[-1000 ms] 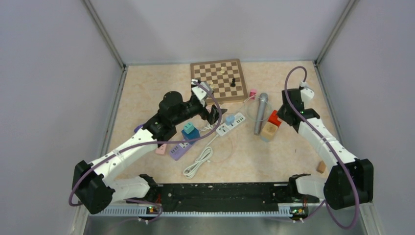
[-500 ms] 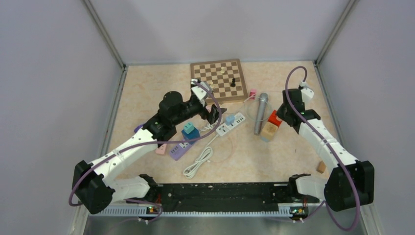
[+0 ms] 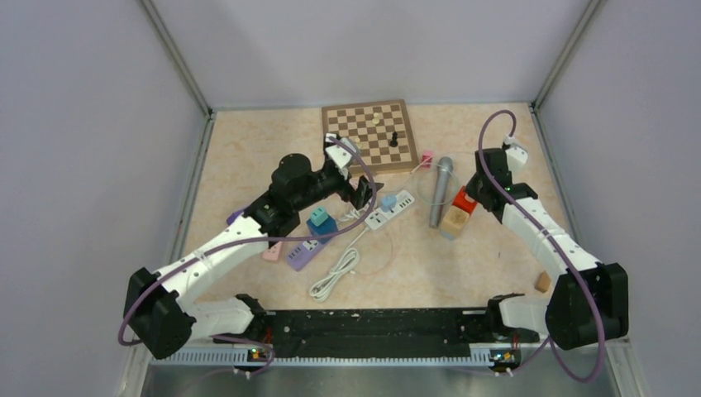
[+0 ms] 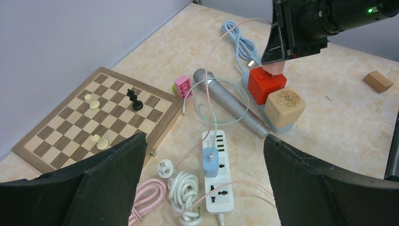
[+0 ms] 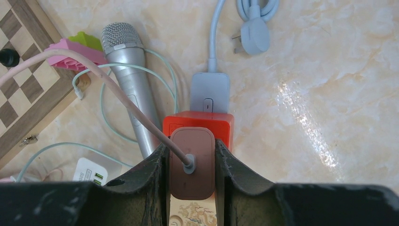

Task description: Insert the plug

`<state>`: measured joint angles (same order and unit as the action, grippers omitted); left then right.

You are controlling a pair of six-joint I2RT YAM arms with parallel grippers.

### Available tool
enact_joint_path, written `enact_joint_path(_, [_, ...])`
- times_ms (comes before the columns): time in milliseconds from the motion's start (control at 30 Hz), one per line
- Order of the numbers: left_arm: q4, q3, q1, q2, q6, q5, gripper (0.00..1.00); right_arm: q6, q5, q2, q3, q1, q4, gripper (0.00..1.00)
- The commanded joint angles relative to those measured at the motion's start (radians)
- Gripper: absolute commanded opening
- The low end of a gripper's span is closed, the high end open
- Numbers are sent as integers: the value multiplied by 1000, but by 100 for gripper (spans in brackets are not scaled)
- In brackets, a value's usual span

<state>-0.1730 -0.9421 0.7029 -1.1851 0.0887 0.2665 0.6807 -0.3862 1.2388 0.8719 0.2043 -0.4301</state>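
My right end effector (image 5: 191, 153) pinches the pink plug (image 5: 194, 181) by its sides. The plug sits right at the red socket cube (image 5: 197, 121) on the tabletop (image 4: 329, 122); whether its prongs are in, I cannot tell. My left end effector (image 3: 361, 192) hangs spread wide above the white power strip (image 4: 217, 186).

My left arm reaches out over the middle of the worktop, left gripper (image 3: 366, 192) spread wide. My right arm stretches along the right edge, right gripper (image 5: 192, 148) pinching the pink plug (image 5: 200, 179).
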Motion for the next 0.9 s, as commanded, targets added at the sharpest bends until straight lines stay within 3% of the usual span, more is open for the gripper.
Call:
enact_joint_path(0, [-49, -23, 1, -5, 12, -16, 99, -16, -34, 8, 30, -8, 49, 0])
enact_joint_path(600, [-43, -35, 2, -23, 30, -21, 99, -30, -28, -60, 62, -8, 55, 0])
enact_joint_path(867, [-41, -35, 1, -28, 33, -19, 99, -33, -24, -19, 34, -8, 80, 0])
